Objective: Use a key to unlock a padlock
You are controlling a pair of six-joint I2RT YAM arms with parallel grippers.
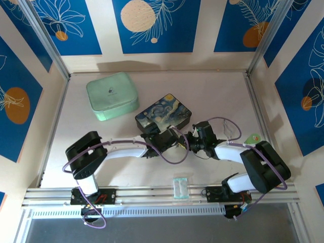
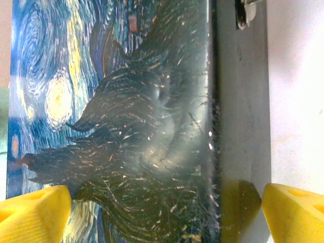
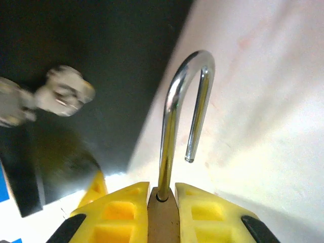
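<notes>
The right tool (image 3: 163, 195) is clamped on the brass body of the padlock (image 3: 163, 220), gripping it low so the silver shackle (image 3: 174, 101) sticks out free past the fingers. It holds the lock over the pale counter (image 3: 263, 76), just beside the dark side of the painted box (image 2: 126, 126). The shackle's short end hangs clear of the body, so to me the lock looks sprung. The left tool (image 2: 164, 210) hovers with its yellow fingers wide apart over the box lid and edge, holding nothing.
</notes>
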